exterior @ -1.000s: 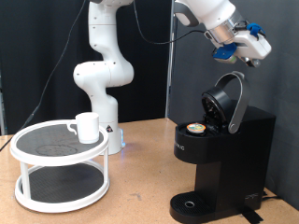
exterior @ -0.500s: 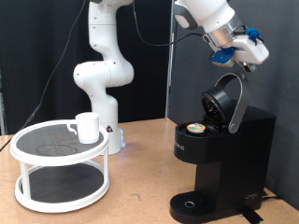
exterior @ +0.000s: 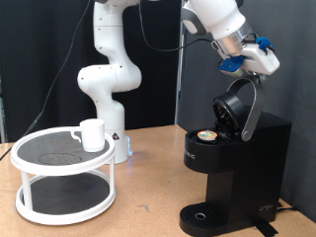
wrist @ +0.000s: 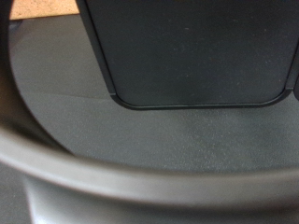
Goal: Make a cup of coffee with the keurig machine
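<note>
keurig machine (exterior: 232, 163) lid raised; gripper (exterior: 246, 61) just above it, grip state unclear.

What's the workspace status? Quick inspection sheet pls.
Surface: wooden table, bare between the stand and the machine.
Job's things: keurig machine at the exterior view's right, lid raised, pod seated in the chamber, nothing on the drip tray. White cup on the top tier of the two-tier stand at the left.
Clutter: nothing seen.
Grippers: gripper just above the raised lid; grip state unclear.
Cables: black cable hanging behind the arm.
Surroundings: plain dark backdrop.
</note>
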